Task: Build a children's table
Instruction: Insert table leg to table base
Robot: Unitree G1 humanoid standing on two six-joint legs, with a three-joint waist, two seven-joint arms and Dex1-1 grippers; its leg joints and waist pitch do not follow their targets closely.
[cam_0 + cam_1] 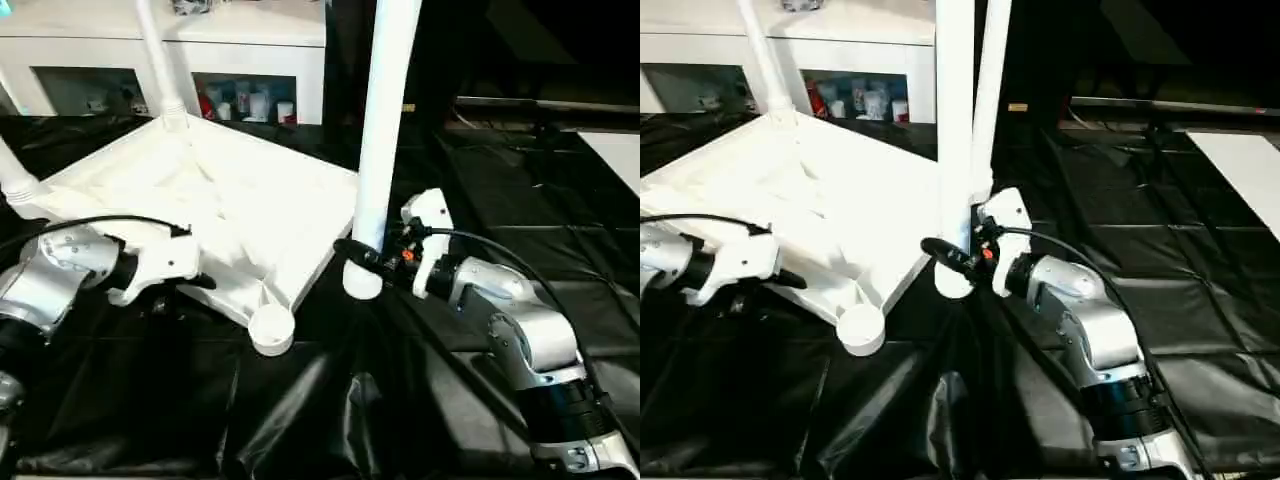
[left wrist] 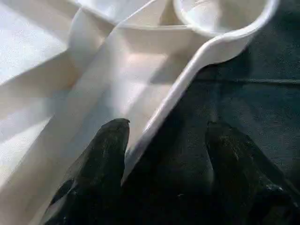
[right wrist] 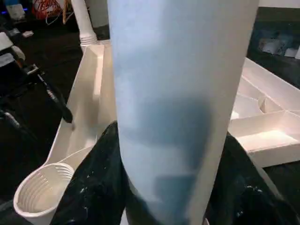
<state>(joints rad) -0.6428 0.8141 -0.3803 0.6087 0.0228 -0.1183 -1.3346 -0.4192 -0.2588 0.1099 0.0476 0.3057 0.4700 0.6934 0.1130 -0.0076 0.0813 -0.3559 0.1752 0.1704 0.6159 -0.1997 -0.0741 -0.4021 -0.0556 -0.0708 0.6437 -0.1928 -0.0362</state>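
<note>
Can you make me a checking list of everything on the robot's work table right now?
Surface: black sheet over the big table, wrinkled.
Job's things: children's table top lies upside down; three legs stand in corner sockets; the near corner socket is empty.
Clutter: nothing seen.
Grippers: right gripper is shut on an upright loose leg; left gripper is open, its fingers either side of the top's rim.
Cables: a black cable runs over the left wrist, another over the right.
Surroundings: white cabinet behind, small items inside.
</note>
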